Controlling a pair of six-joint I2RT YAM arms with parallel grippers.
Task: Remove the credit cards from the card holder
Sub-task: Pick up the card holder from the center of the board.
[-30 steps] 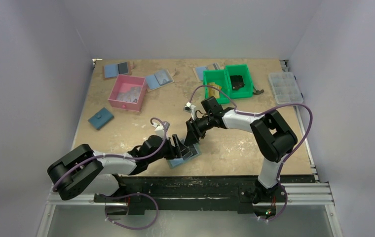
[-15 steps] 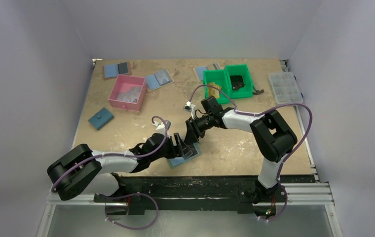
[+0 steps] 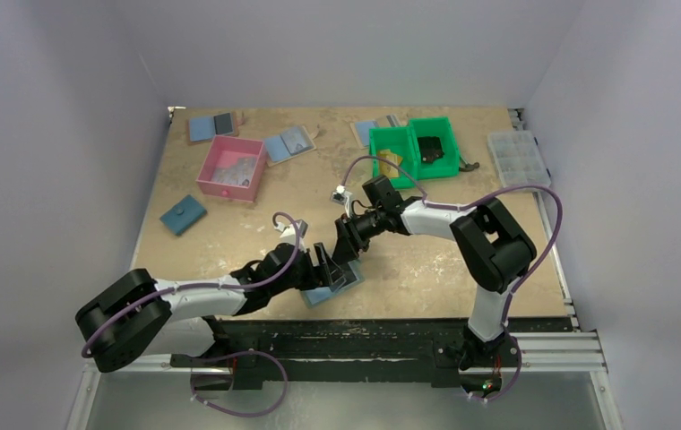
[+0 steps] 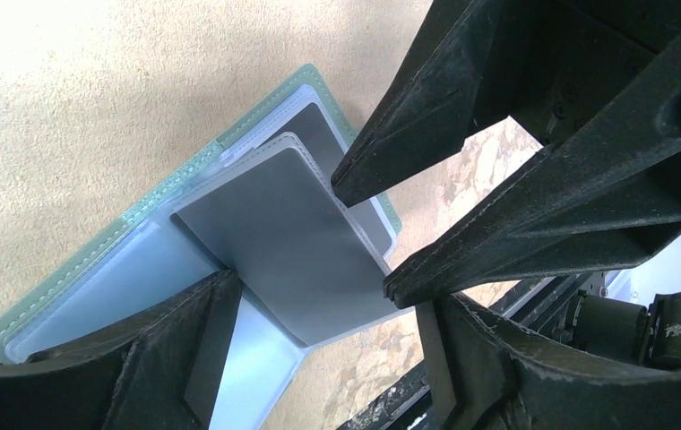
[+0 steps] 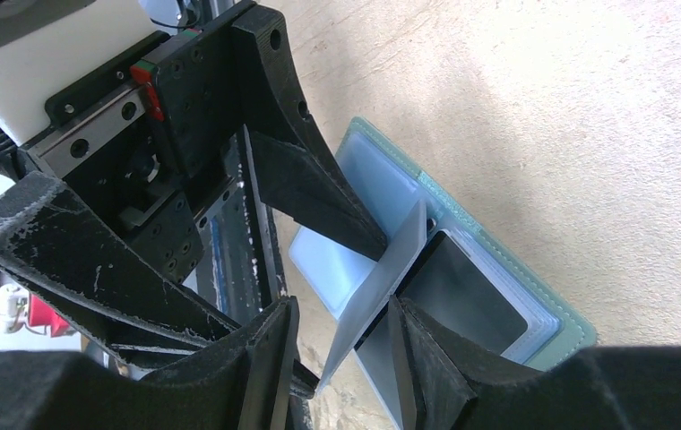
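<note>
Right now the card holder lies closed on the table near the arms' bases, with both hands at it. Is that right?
Not quite: the card holder lies open, not closed. The left wrist view shows its pale blue inside and its grey pocket panel. The rest holds: it is on the table near the arms' bases, with the left hand and the right hand at it.

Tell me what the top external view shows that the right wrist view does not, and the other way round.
Only the top external view: the pink bin, the green bins, the dark blue wallet and the clear organiser box. Only the right wrist view: one grey leaf of the card holder standing up between the open fingers of the right gripper. Both: the card holder, with the left gripper and the right gripper meeting over it.
</note>
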